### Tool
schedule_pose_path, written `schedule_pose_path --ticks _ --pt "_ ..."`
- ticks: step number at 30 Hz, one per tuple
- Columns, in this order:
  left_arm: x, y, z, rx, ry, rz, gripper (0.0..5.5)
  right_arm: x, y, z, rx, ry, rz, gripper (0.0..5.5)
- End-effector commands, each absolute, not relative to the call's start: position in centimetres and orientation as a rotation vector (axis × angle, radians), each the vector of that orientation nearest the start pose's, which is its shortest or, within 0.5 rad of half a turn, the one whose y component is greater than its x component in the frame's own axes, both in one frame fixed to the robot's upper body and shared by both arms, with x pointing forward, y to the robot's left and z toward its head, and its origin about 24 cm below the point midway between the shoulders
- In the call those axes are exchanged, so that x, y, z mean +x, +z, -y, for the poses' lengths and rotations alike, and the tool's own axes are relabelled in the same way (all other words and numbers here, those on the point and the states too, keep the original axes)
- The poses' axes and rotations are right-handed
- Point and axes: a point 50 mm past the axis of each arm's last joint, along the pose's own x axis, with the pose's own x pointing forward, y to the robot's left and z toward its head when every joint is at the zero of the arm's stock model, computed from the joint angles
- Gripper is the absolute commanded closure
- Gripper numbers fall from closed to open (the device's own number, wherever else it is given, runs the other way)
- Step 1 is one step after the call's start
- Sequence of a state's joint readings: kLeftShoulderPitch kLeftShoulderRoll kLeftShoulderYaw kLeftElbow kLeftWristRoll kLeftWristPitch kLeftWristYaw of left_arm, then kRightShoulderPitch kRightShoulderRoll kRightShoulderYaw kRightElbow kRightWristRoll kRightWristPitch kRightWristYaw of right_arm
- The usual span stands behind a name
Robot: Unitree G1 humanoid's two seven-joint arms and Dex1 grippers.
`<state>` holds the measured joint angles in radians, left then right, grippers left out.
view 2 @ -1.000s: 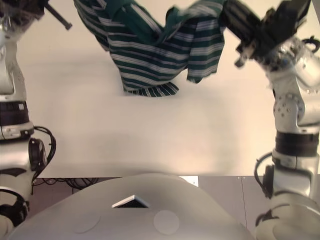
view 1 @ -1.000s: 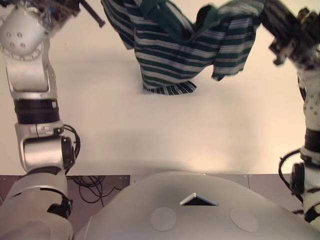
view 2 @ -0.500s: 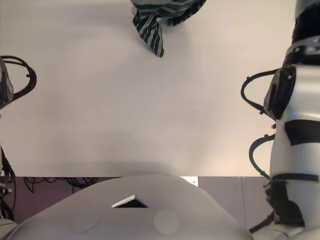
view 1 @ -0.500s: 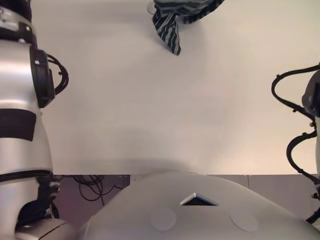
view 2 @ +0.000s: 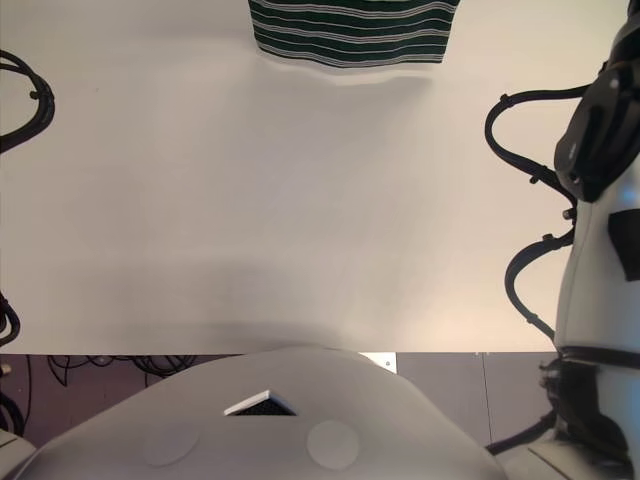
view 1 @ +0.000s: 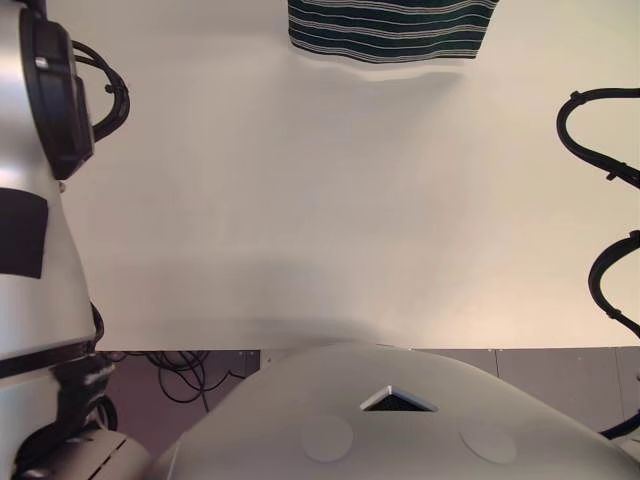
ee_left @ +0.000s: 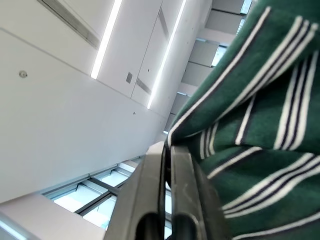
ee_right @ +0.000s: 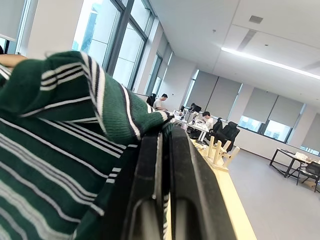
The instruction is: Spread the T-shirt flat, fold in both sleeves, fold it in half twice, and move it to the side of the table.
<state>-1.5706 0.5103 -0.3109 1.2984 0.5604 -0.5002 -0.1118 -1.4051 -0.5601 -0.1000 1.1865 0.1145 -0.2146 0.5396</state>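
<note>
The green striped T-shirt (view 1: 390, 28) is hanging spread out over the far middle of the table (view 1: 330, 200), its hem seemingly just meeting the surface. The left pincer (ee_left: 167, 150) and right pincer (ee_right: 162, 132) are each pinching its fabric, fingers closed tight.

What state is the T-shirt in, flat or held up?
Held up: left pincer and right pincer clamp the T-shirt; its hem hangs straight, spread wide.

The dark green, white-striped T-shirt (view 1: 390, 30) hangs spread between the left gripper (ee_left: 167, 149) and right gripper (ee_right: 163, 134), pinched in both.
</note>
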Motion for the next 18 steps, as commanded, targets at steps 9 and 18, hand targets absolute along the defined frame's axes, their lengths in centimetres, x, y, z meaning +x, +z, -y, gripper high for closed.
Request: schedule_pose_path --ticks 9,18 --pt "24.9 19.9 -19.8 0.566 -1.529 0.279 5.50 24.5 19.4 24.4 -0.135 1.252 0.255 5.49" --pt "16.3 8.3 -20.3 0.860 -1.559 -0.121 5.50 12.4 5.9 25.8 -0.285 1.351 -0.411 5.49"
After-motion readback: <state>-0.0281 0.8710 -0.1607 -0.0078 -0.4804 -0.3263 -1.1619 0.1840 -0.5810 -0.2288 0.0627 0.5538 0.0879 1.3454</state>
